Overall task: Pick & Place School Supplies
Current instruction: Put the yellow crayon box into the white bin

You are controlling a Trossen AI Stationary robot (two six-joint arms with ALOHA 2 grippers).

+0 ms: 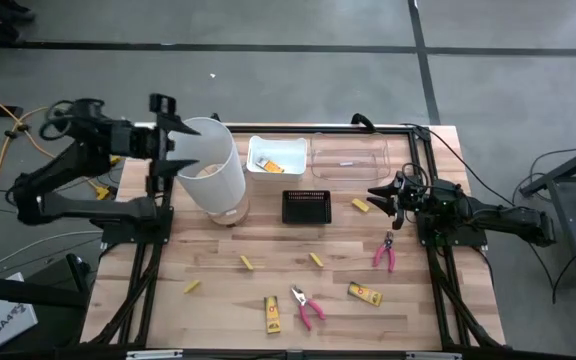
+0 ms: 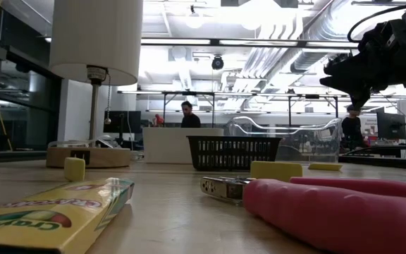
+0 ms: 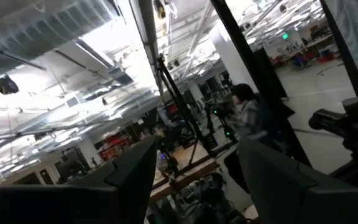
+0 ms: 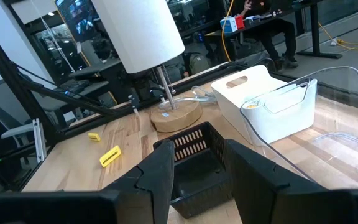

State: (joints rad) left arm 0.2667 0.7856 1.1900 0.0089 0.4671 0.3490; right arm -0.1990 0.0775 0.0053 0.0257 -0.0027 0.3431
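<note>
Your school supplies lie scattered over the near half of the wooden tabletop (image 1: 218, 300). You have two pink-handled pliers, one (image 1: 307, 306) near the front edge and one (image 1: 385, 252) toward the right side. Two flat yellow crayon packets with dark print lie close to the front pair, one (image 1: 271, 313) to its left and one (image 1: 365, 293) to its right. Four small yellow blocks are spread about: (image 1: 192, 286), (image 1: 247, 263), (image 1: 316, 260) and (image 1: 361, 205).

Behind them, mid-table, stands a small black slatted tray (image 1: 306, 206). Farther back sit a white handled bin (image 1: 276, 157) with something yellow inside and a clear plastic tub (image 1: 349, 160). A tall white cylinder on a round wooden base (image 1: 212, 170) rises to the tray's left.

Your right claw (image 1: 382, 199) hovers just right of the black tray, above the nearby block, fingers apart and empty. Your left claw (image 1: 160, 140) is raised beside the white cylinder, spread wide, holding nothing.
</note>
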